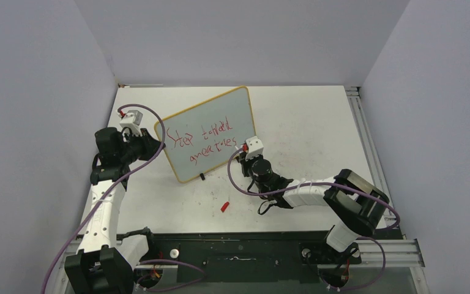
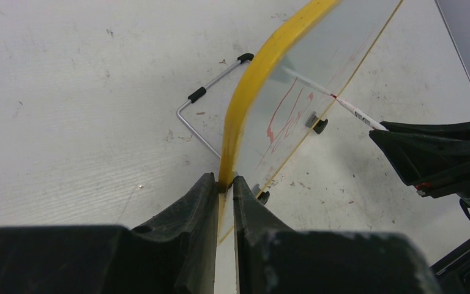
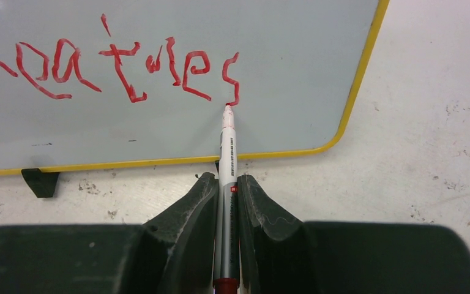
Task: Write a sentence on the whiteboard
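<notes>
The whiteboard (image 1: pixel 211 131) stands tilted on the table, yellow-framed, with a black foot (image 3: pixel 40 181) under its lower edge. My left gripper (image 2: pixel 224 182) is shut on its yellow side frame (image 2: pixel 248 92). The red sentence (image 1: pixel 205 142) runs in two uneven lines; its second line (image 3: pixel 110 67) ends in an "s". My right gripper (image 3: pixel 226 179) is shut on a white marker (image 3: pixel 227 159), whose red tip touches the board at the bottom of that last letter. From the left wrist view, the marker (image 2: pixel 358 113) shows against the board's face.
A red marker cap (image 1: pixel 224 206) lies on the table in front of the board. A wire stand (image 2: pixel 205 101) props the board from behind. Grey walls close in the table on three sides. A metal rail (image 1: pixel 367 141) runs along the right edge.
</notes>
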Controlling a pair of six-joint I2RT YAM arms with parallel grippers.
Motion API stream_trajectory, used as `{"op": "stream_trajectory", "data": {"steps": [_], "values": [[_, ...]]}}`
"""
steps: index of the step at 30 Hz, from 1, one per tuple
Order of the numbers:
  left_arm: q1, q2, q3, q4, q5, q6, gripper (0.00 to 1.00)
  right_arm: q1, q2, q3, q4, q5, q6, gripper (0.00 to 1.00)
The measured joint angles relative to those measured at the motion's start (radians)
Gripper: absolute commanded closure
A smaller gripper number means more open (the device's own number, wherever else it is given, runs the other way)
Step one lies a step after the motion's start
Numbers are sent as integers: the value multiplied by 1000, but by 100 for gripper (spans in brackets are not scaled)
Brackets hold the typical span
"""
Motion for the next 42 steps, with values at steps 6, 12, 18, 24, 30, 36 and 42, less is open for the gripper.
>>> {"op": "stream_trajectory", "data": {"steps": [6, 12, 18, 24, 30, 36, 42], "values": [[0, 0, 0, 0, 0, 0, 100, 21, -8, -13, 0, -4, -1, 95], [0, 0, 0, 0, 0, 0, 100, 21, -63, -25, 0, 10, -4, 95], [0, 0, 0, 0, 0, 0, 100, -1, -76, -25, 6, 27, -13, 95], [0, 0, 0, 0, 0, 0, 100, -14, -70, -14, 8, 31, -26, 95], [0, 0, 0, 0, 0, 0, 100, -23, -69, -4, 28, 31, -38, 95], [0, 0, 0, 0, 0, 0, 100, -38, -51, 2, 39, 31, -39, 95], [0, 0, 0, 0, 0, 0, 100, -40, -29, 11, 43, 31, -42, 95]]}}
